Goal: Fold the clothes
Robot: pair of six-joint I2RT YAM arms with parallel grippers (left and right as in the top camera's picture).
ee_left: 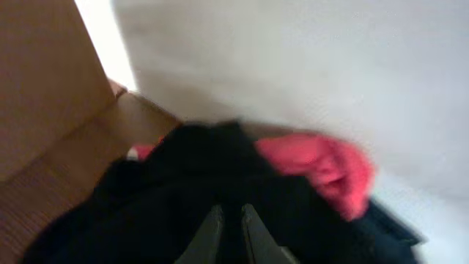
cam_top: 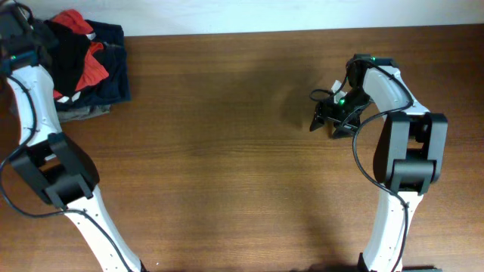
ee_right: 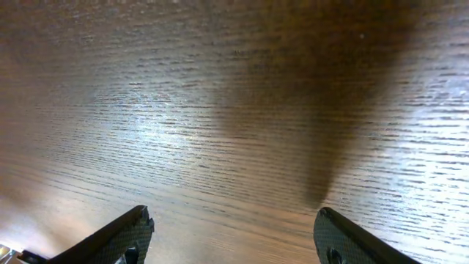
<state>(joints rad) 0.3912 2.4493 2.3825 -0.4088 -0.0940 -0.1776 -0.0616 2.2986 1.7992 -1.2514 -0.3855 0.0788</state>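
Overhead: black top point(cam_top: 72, 53) bundled with red shirt point(cam_top: 94, 64), counter's point(cam_top: 242, 189) far-left corner. Left tool point(ee_left: 231, 238) nearly closed over it, hold unclear; right tool point(ee_right: 233, 214) gaping, empty. Risk: red shirt drags along.

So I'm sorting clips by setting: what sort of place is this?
Probably a robot lab workbench: two white robot arms at a wooden table, a black top heaped with other garments in one corner, plain white wall behind.
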